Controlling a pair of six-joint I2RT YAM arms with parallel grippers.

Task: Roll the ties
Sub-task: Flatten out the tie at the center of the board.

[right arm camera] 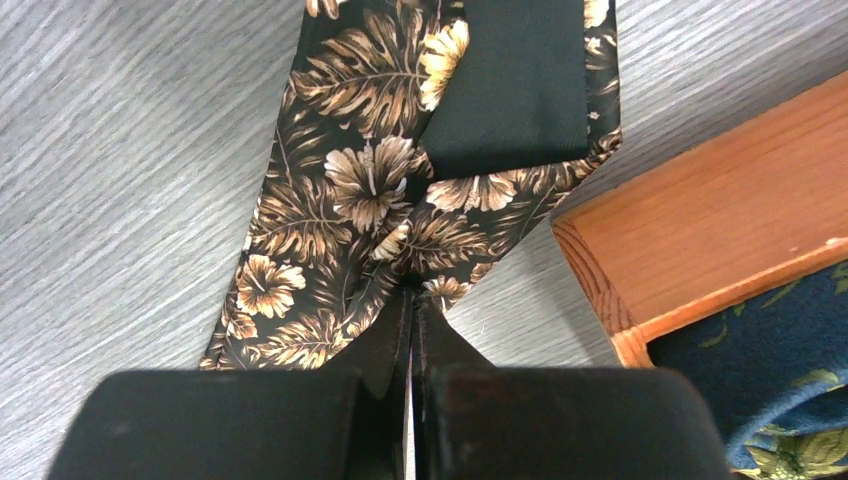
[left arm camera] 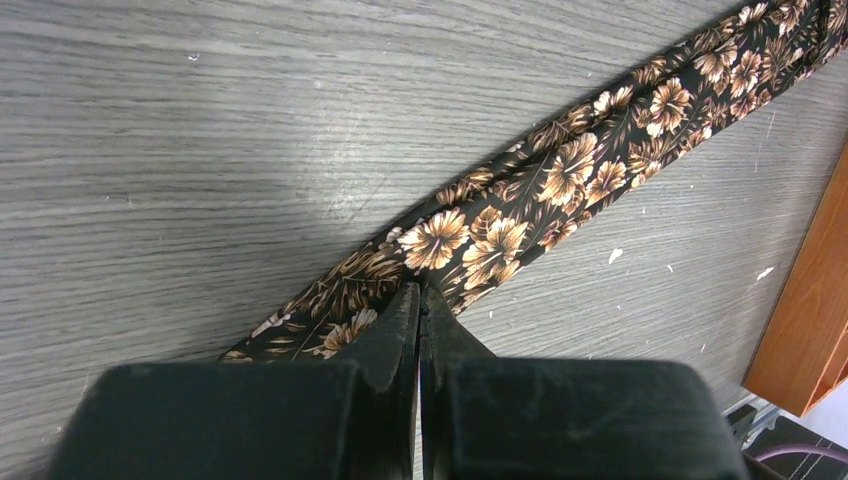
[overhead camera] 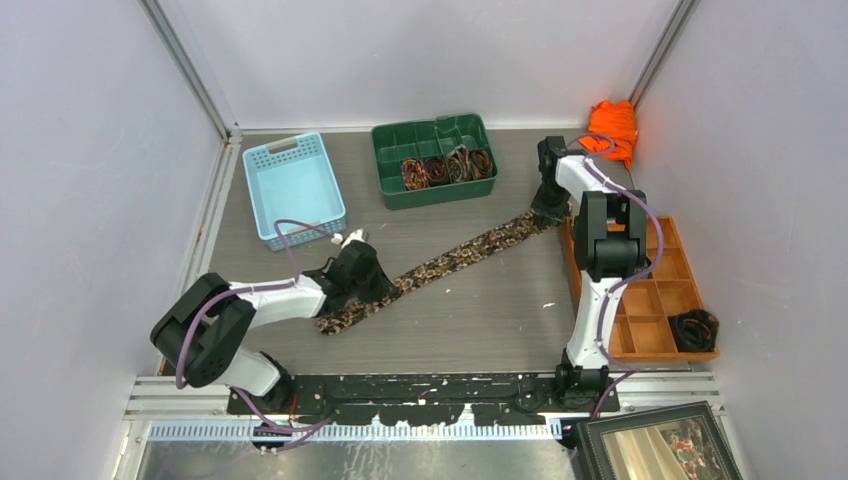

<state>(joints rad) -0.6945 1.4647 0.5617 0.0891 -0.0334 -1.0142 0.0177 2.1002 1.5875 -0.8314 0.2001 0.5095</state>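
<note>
Necktie [overhead camera: 465, 252] with tan and brown flowers on black lies stretched in a diagonal across the grey wood-grain table [overhead camera: 480, 330], running from near the left arm up toward the far right. The left gripper [left arm camera: 420, 297] has its fingers pressed together on the tie close to its near-left end, the tips pinching the fabric at its edge. The right gripper [right arm camera: 413, 297] is likewise closed on the far-right end, where the cloth is folded over to show a plain black lining and puckers at the fingertips. That end lies just beside the corner of the wooden tray [overhead camera: 650, 300], a compartmented box along the right side of the table. At the far edge stands a green bin [overhead camera: 392, 160] holding four rolled ties [overhead camera: 447, 166] side by side in a row, and left of it a light blue basket [overhead camera: 293, 190]. An orange cloth [overhead camera: 613, 128] is bunched in the far right corner.
</note>
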